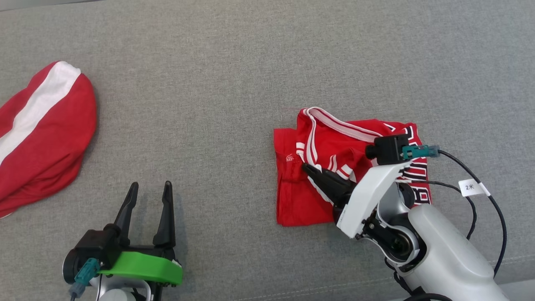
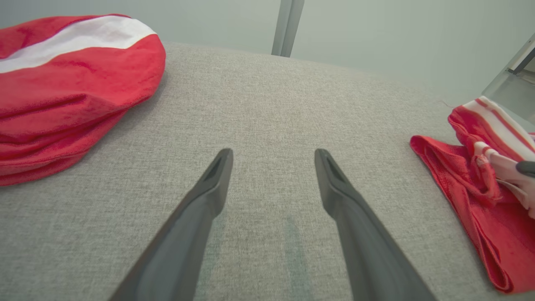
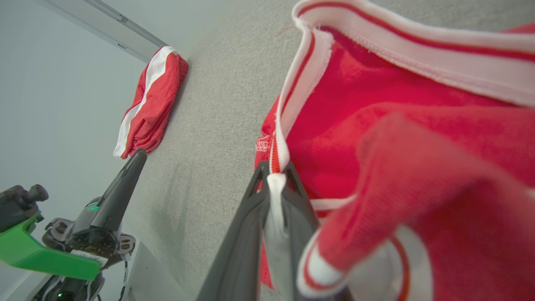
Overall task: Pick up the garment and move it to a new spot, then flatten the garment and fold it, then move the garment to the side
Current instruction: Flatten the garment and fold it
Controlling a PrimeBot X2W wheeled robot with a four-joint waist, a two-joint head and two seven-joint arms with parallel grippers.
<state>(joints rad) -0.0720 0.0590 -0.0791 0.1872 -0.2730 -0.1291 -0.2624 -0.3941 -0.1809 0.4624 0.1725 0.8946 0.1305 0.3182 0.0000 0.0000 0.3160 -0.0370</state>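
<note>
Garment (image 1: 301, 200) gripped and already largely folded: a red jersey with white-striped trim sits doubled over and rumpled on top on the grey cloth-covered worktop (image 1: 217, 83), in its right half and closer to the near edge than the far one.

Nearest that edge, on the left, the left tool (image 1: 151, 184) hovers with its fingers spread wide, grasping nothing and well apart from the jersey. To the right, the right tool (image 1: 305, 167) is clenched on a white-trimmed edge of the garment, the strip pinched between its fingertips and the cloth around it rumpled.

Further back, toward the worktop's left end, lies a second red cloth with a white band (image 1: 46, 133), untouched.

Judging by the creased, uneven layers, folding is well along but unfinished, and tidying the fold and the move to the side are probably still ahead. Whether the move to a new spot is done cannot be told.
</note>
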